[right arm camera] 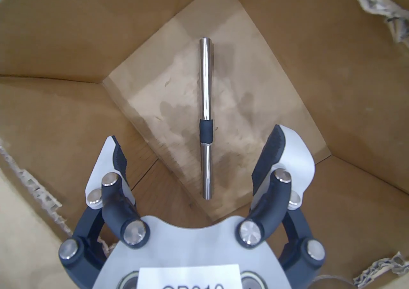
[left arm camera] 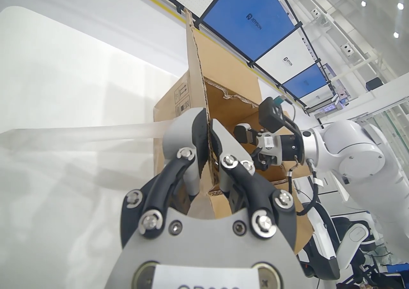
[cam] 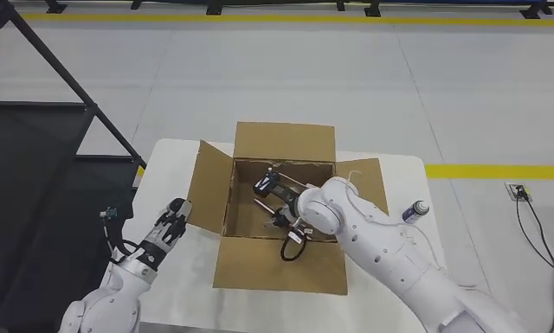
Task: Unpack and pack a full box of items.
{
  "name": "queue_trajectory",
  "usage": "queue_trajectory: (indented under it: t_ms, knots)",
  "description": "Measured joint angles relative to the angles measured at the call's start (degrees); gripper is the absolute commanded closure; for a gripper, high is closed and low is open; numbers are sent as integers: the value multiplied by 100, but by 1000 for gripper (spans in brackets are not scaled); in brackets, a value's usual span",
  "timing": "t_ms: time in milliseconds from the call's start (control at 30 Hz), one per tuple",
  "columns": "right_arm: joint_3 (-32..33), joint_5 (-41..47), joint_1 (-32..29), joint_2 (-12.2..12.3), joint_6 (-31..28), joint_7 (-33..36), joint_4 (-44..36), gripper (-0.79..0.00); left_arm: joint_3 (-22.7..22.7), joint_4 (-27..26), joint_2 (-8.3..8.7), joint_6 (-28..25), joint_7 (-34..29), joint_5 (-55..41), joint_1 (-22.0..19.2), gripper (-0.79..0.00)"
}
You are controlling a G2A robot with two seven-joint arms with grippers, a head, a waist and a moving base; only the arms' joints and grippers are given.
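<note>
Cardboard box, top view: it stands mid-table on the white table with all four flaps folded out. The left gripper sits at the outer edge of the box's left flap. The right gripper is down inside the box opening, with its arm crossing over the near right corner. A small cylindrical can with a dark top is on the table just beyond the right flap, apart from the box. I cannot tell whether it stands or lies.

Left wrist view: the left gripper is clenched on the box's left flap. Both dark pads press the corrugated edge between them, and the flap runs up and away from the fingertips. The outer box wall with printed handling marks is visible beside the flap. The right gripper is farther off, over the box interior and below the rim of the far flap.

Right wrist view: the right gripper is released, its fingers spread wide and holding nothing. It points down into the box. A metal rod, polished and with a black band partway along, lies flat on the box floor. It lies diagonally across the floor panel, near its middle and away from the walls. The rod lies in line with the gap between the two fingers and below them, not touching them. Torn, ragged cardboard edges show along the rim.
</note>
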Motion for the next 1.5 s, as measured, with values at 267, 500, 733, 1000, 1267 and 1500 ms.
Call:
queue_trajectory:
  t_ms: [267, 500, 733, 1000, 1267, 1500]
  knots:
    - [-424, -106, 183, -387, 255, -60, 567, -785, -30, -36, 55, -109, 1, -124, 44, -785]
    - [-643, -128, 388, -718, 353, -62, 1222, -785, -112, -82, 101, -189, 27, -302, 132, -785]
    - [-795, -91, 529, -1043, 314, -177, 1875, -526, -246, -154, 150, -412, 53, -539, 281, -785]
    - [-835, -9, 632, -1362, 250, -411, 2610, -357, -398, -163, 203, -528, 163, -696, 382, -785]
    - [-807, 100, 720, -1600, 14, -508, 3206, -323, -485, -113, 256, -571, 215, -781, 369, -785]
    - [-797, 70, 780, -1766, -43, -607, 3650, -317, -496, -94, 295, -594, 262, -814, 380, -785]
